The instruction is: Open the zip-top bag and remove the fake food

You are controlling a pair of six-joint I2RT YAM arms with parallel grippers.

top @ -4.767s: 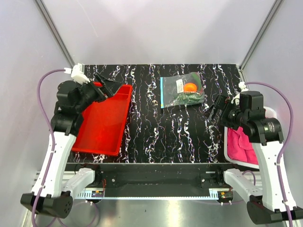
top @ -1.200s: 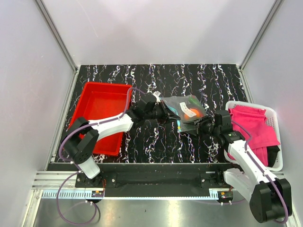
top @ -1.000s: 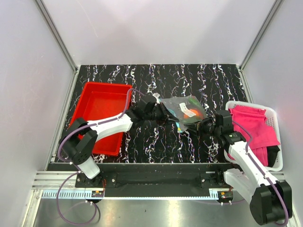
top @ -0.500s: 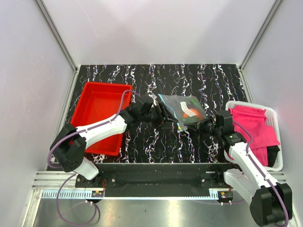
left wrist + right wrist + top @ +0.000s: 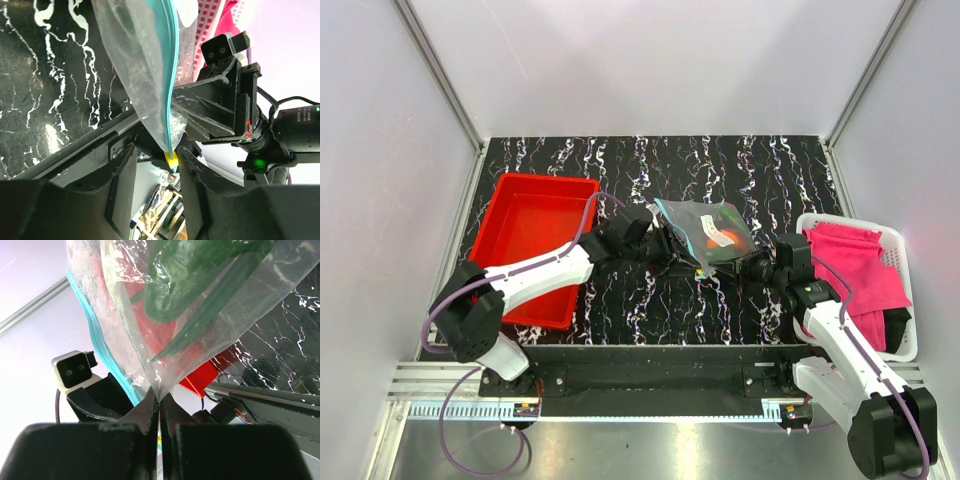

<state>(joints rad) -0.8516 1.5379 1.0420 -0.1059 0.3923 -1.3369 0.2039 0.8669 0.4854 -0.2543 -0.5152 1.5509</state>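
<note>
Bag (image 5: 705, 228) sat mid-table between both grippers, with the food (image 5: 716, 240) inside. The film looked thin, slippery and light, so I judged the stiffer zip strip (image 5: 167, 95) the best hold. Right gripper (image 5: 159, 401) pinched film; left gripper (image 5: 157, 162) had its fingers spread around the zip corner.

The surface (image 5: 650, 160) is a rectangular black slab with white marbled veining, set inside an enclosure. Plain pale grey panels form the left wall (image 5: 380, 200), the back wall (image 5: 650, 60) and the right wall (image 5: 920, 130). An aluminium post (image 5: 440, 75) stands at the back left corner and a second post (image 5: 868, 70) at the back right. A black mounting rail (image 5: 650, 378) runs along the near edge of the surface. Below it lies a brushed metal shelf (image 5: 650, 450) carrying bright reflections. Lighting is even and diffuse, with a brighter patch on the back wall.
</note>
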